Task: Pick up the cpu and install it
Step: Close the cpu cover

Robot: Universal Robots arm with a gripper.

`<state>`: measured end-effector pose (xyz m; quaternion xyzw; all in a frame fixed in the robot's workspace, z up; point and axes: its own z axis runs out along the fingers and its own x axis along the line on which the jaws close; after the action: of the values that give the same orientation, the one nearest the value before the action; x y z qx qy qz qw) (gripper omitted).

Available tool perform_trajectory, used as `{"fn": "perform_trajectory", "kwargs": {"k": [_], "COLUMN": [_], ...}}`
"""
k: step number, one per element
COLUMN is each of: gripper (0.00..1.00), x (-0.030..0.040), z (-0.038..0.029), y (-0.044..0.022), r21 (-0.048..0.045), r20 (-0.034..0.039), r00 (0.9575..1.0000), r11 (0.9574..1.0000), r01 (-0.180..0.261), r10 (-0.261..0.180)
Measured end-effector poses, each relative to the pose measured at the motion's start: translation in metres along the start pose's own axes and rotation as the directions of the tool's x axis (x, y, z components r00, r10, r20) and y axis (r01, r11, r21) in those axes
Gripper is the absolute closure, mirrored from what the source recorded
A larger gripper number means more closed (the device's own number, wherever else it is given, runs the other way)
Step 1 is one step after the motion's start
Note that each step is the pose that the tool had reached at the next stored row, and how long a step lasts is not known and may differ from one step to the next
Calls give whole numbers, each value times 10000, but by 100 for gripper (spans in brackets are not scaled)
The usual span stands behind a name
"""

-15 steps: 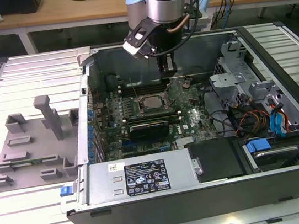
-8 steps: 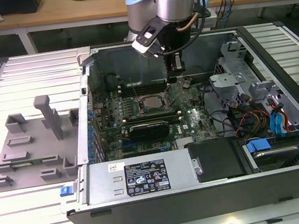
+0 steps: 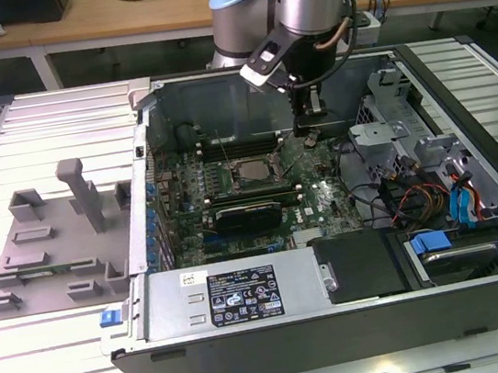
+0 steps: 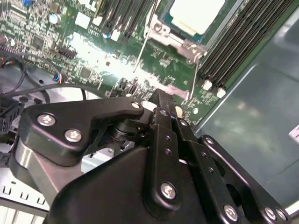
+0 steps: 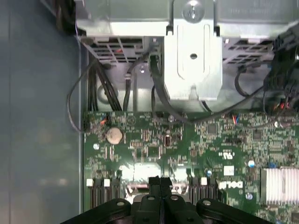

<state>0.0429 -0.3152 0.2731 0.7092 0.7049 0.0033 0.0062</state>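
The cpu [image 4: 191, 14] already lies in the motherboard socket [image 4: 177, 43] with its pale top plate up, so picking and placing look done. Whether the socket is latched cannot be told. In the exterior view the gripper [image 3: 306, 130] hovers over the motherboard [image 5: 140, 140] at the socket's 2 o'clock, fingers pressed together and holding nothing.

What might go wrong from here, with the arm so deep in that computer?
1. The shut jaws hang close over the motherboard, beside the socket; a slip might scrape its small parts.
2. The cpu sits in the socket nearby; a knock might shift it.
3. Black cables run along the board's edge; the arm might snag one.
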Motion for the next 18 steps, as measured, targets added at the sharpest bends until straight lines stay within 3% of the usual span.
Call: {"fn": "perform_trajectory", "kwargs": {"k": [1,3,4,12,18], "gripper": [89,89,89,89,89], "x": [0,0,0,1,1], "z": [0,6,29,202,225], "y": [42,57,57,71,73], "r21": [0,-21,-54,-61,-63], "r20": [0,0,0,29,32], "r00": [10000,10000,10000,10000,10000], "r11": [10000,10000,10000,10000,10000], "r01": [-1,0,2,2,3], "r10": [1,0,-2,-2,-2]}}
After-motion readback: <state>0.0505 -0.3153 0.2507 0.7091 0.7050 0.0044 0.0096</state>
